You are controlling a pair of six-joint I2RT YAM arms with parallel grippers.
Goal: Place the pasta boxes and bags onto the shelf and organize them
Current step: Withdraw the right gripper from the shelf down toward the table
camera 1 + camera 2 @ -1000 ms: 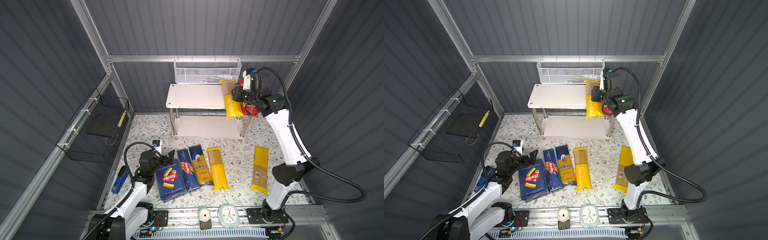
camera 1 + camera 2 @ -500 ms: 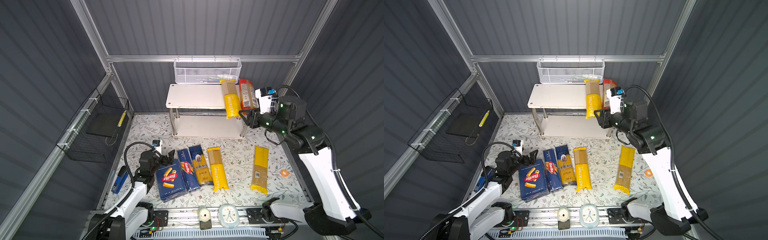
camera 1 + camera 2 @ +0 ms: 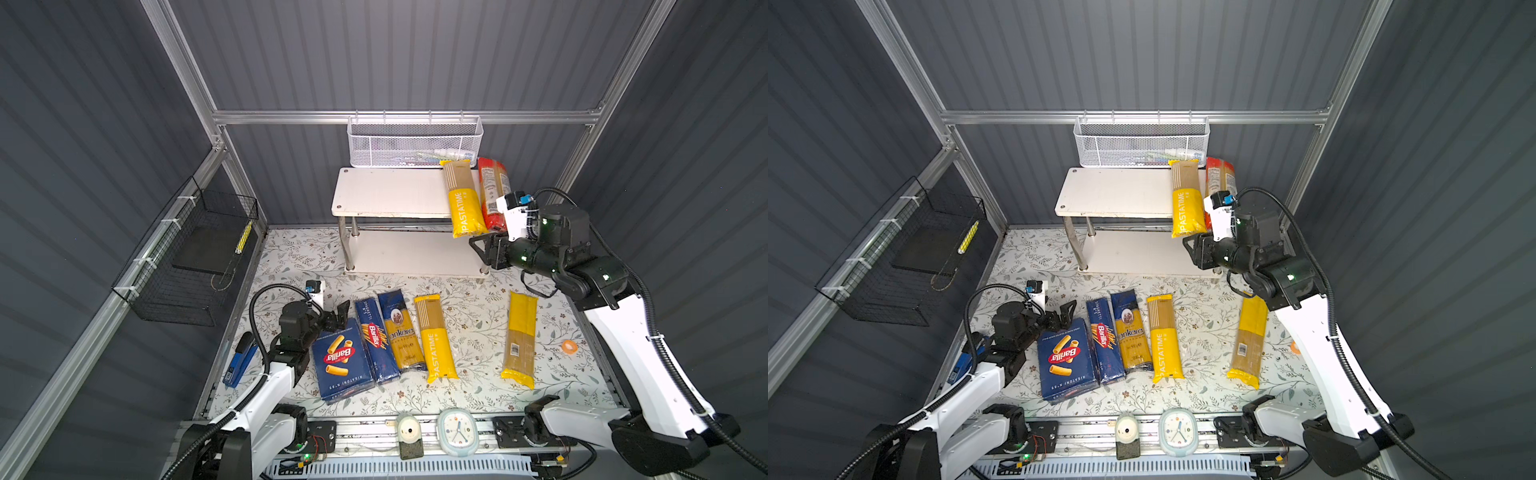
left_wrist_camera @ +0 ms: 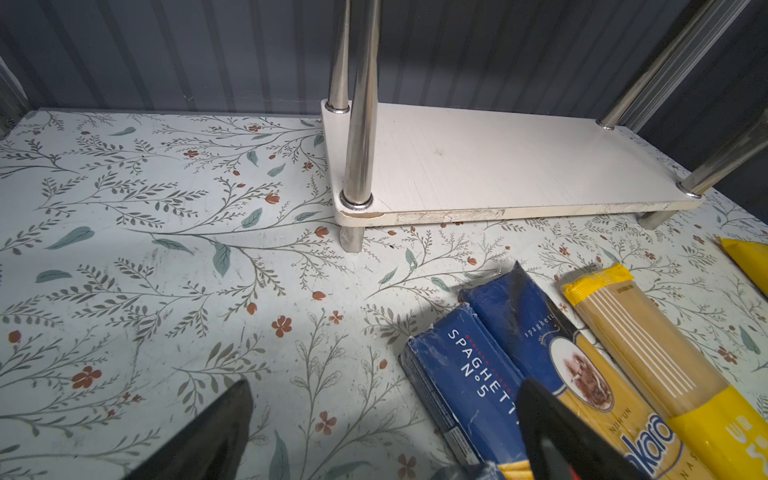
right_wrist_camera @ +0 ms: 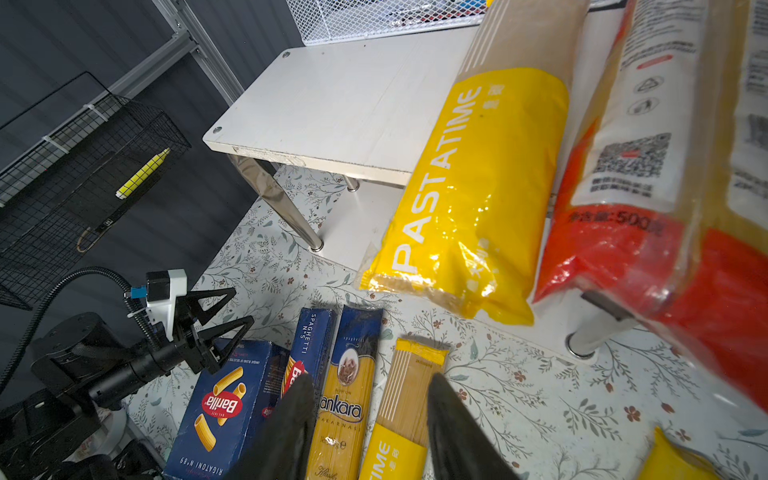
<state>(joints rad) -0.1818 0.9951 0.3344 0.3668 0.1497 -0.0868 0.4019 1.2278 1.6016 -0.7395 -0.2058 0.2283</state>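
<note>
The white shelf stands at the back. Across its top board's right end lie a yellow PASTATIME bag and a red-clear bag, both overhanging the front edge. My right gripper hovers open and empty just below their ends. On the table lie the wide Barilla box, the narrow Barilla box, a blue Ankara bag, a second PASTATIME bag and, apart to the right, a yellow-clear bag. My left gripper is open and empty at the wide box's far end.
A white mesh basket hangs on the back wall above the shelf. A black wire basket is on the left wall. A blue stapler lies at the table's left edge, an orange ring at the right, and a clock at the front rail.
My right gripper has let go of the red-clear bag on the top board and drawn back and down in front of the shelf's right end. The left arm has not moved.
</note>
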